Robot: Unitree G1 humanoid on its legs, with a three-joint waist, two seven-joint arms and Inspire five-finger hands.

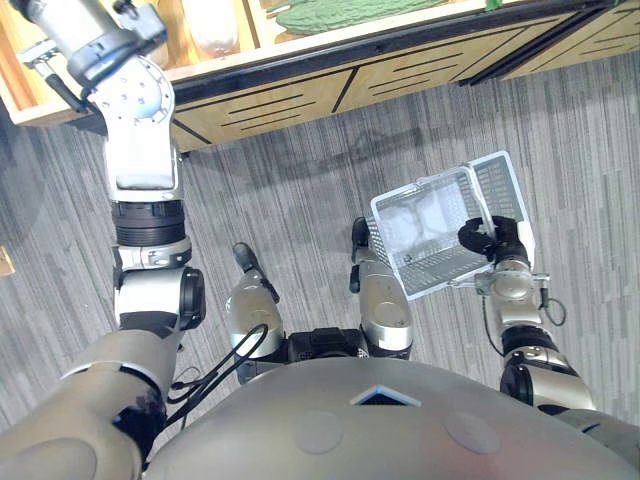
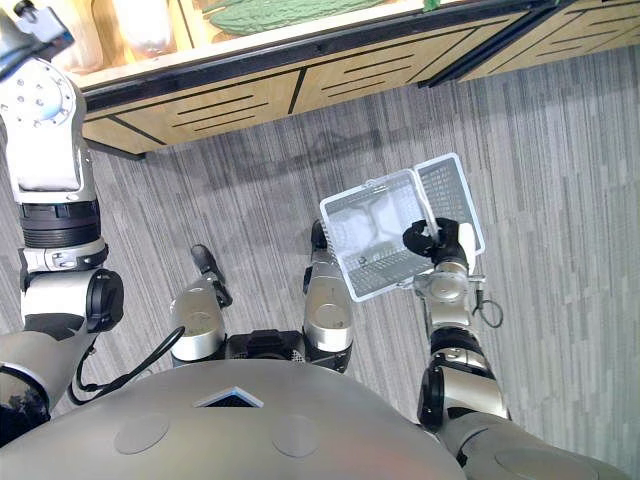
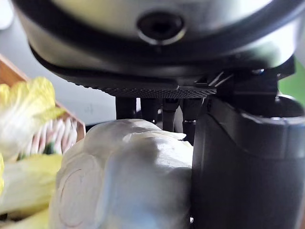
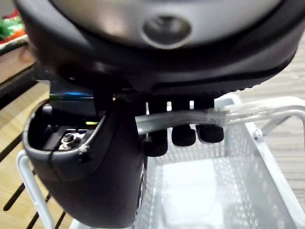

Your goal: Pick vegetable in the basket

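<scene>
- Right hand: fingers curled round the handle of the white basket. Basket carried above the carpeted floor, well apart from the wooden shelf. No vegetable seen inside.
- Left hand: up at the shelf, toward its left end, set against a pale lumpy vegetable. Fingers dropping behind that vegetable, so cannot tell whether closed on it or merely resting.
- Task's thing: on the shelf, touching the left hand, not yet in the basket.
- Step in hand, as judged: securing the pale vegetable.
  - Best done by wrapping from behind with the thumb opposed and squeezing gently.
  - Then lifting straight up, clear of the shelf's front edge.
  - Contact with the leafy vegetables to be avoided.
  - Basket to be kept level, mouth up, and brought nearer for the drop.
- Count:
  - one basket;
  - one pale vegetable at the left hand;
  - at least two yellow-green leafy vegetables just beside it;
  - one long green vegetable further toward the shelf's right end.
</scene>
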